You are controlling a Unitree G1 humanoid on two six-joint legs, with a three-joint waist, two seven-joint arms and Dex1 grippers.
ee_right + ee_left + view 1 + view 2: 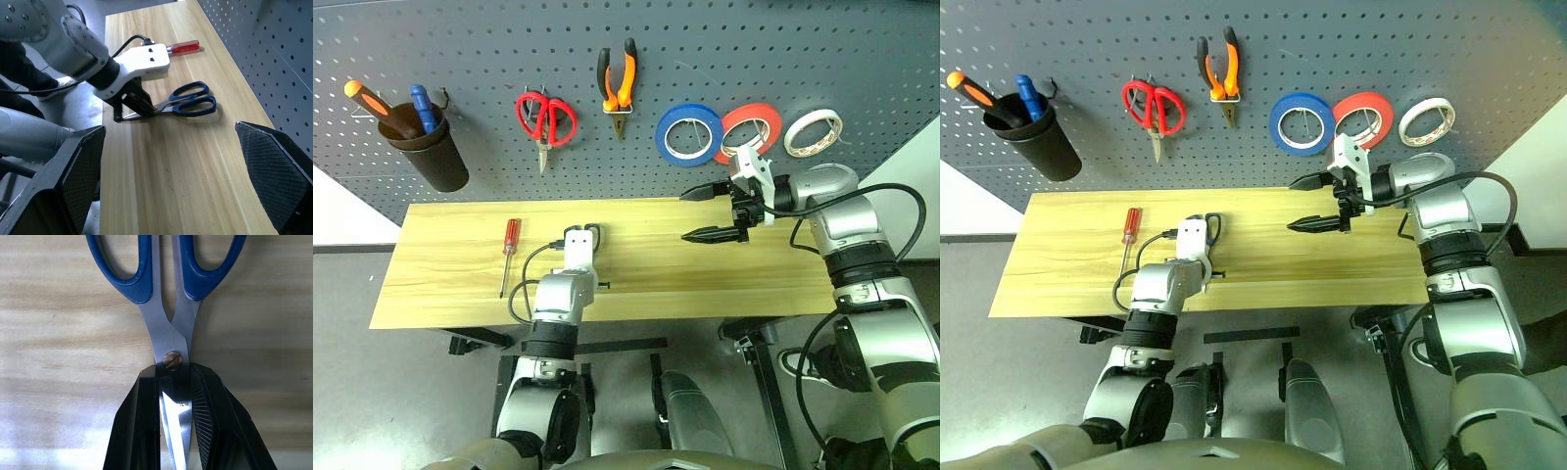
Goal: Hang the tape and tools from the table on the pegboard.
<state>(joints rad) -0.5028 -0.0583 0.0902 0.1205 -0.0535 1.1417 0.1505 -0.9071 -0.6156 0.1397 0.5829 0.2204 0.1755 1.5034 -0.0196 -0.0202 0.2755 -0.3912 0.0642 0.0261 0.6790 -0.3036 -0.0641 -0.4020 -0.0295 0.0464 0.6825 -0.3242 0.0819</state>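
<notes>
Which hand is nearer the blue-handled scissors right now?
Left. The left hand is shut on the scissors blades; the right hand hovers open above the table, well aside.

Bare table (705,279) between the arms; pegboard (724,59) hooks crowded.

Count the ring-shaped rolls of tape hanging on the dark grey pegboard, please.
3, side by side on the dark grey pegboard: the blue roll nearest the hanging orange-and-black pliers, the red-orange roll in the middle, overlapping it, the cream-coloured roll farthest. None seems hidden.
</notes>
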